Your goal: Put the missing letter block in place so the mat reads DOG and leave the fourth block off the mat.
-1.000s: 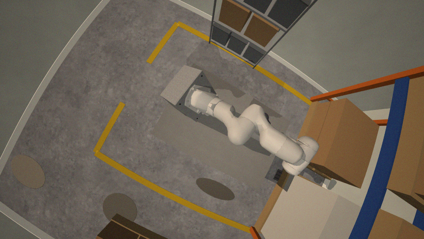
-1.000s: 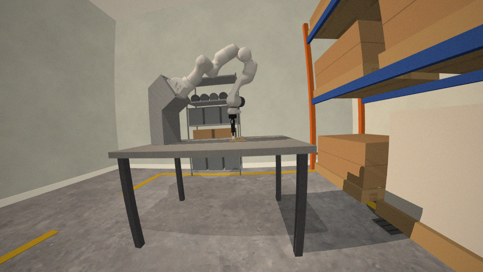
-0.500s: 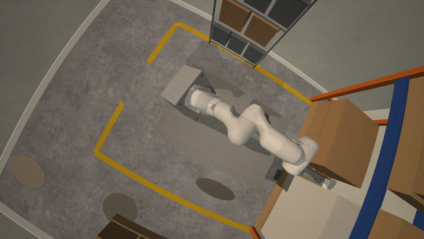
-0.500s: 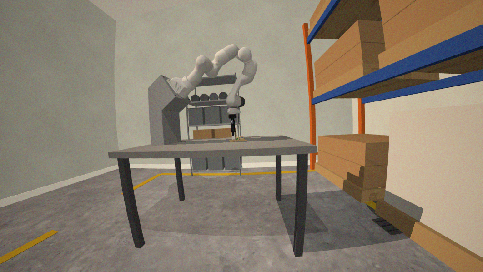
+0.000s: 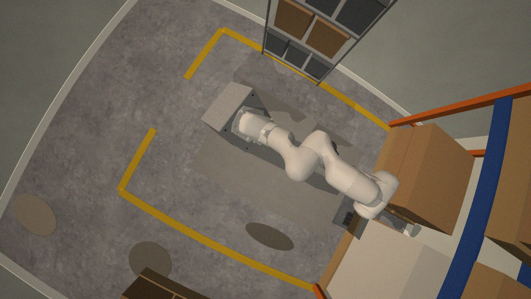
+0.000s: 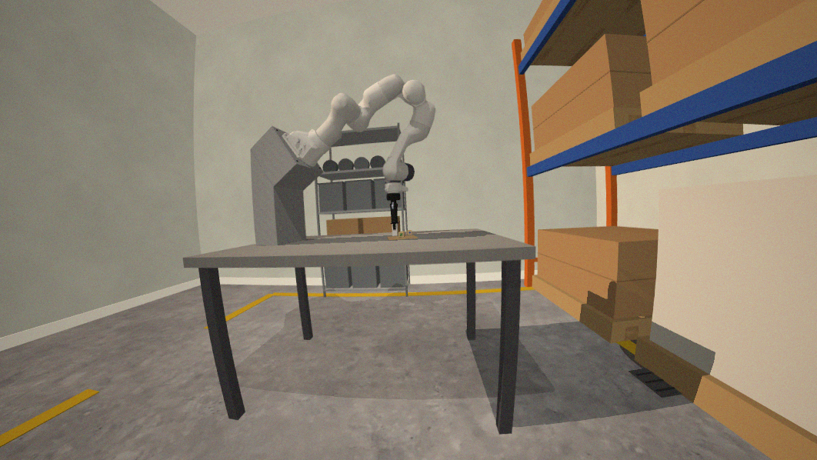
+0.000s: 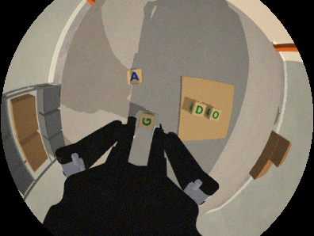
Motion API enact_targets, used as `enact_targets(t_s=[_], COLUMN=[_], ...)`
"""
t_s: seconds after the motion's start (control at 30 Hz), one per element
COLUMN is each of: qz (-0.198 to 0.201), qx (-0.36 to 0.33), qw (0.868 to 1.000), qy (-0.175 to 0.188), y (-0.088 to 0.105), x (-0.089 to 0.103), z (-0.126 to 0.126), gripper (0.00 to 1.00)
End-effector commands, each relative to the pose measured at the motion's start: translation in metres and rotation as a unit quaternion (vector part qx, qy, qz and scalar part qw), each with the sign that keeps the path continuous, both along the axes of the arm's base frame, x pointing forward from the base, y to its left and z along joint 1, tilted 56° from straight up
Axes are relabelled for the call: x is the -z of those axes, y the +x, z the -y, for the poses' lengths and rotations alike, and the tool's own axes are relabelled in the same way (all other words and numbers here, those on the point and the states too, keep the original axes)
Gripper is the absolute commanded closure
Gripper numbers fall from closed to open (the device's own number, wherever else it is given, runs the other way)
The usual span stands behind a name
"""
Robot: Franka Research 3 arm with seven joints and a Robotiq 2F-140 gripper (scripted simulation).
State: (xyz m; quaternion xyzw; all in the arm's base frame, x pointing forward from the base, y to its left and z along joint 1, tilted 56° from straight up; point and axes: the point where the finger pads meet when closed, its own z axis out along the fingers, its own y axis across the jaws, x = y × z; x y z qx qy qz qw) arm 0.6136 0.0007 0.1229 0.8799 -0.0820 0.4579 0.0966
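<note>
G block [image 7: 147,119] is off the mat [image 6: 407,238] [image 7: 202,131], inside the table's [image 6: 354,251] [image 7: 170,59] edges; can't tell if the gripper [image 6: 394,230] [image 7: 147,118] pinches it.

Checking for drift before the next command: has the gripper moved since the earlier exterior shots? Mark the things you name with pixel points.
No, no visible shift: the gripper [image 6: 394,228] [image 7: 147,118] hangs at the same spot above the table [image 6: 342,251], toward its far side.
</note>
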Motion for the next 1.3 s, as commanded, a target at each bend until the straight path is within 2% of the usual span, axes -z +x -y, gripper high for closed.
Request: enact_targets(t_s=[0.0, 0.23, 0.53, 0.6, 0.8, 1.27], qz=[0.001, 0.001, 0.001, 0.001, 0.001, 0.003], qx=[-0.001, -0.001, -0.001, -0.001, -0.001, 0.002], qw=[1.000, 1.000, 1.000, 1.000, 1.000, 1.000], qy=[-0.003, -0.003, -0.003, -0.003, -0.003, 0.001], y=[0.002, -0.004, -0.052, -0.052, -0.075, -0.077], x=[-0.001, -0.005, -0.039, -0.039, -0.055, -0.058], z=[0.002, 0.000, -0.015, -0.015, -0.022, -0.022], gripper=[0.87, 0.87, 0.87, 0.87, 0.87, 0.87])
